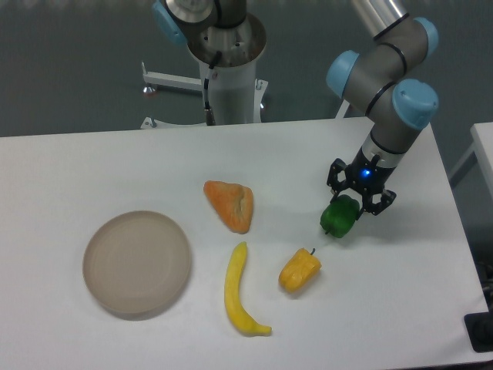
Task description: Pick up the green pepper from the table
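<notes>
Camera: jaws grasping green pepper.
Done: pepper gripped.
Also done: it clears the surface.

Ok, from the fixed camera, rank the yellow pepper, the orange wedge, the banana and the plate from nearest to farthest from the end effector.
The end effector sits at the green pepper, toward the table's right side.
1. Yellow pepper, just below and left of it.
2. Orange wedge, mid-table, to its left.
3. Banana, lower centre.
4. Plate, far left.

Two glossy peppers, one bright green and one yellow-orange; one yellow banana; one orange bread wedge; one round beige plate.
</notes>
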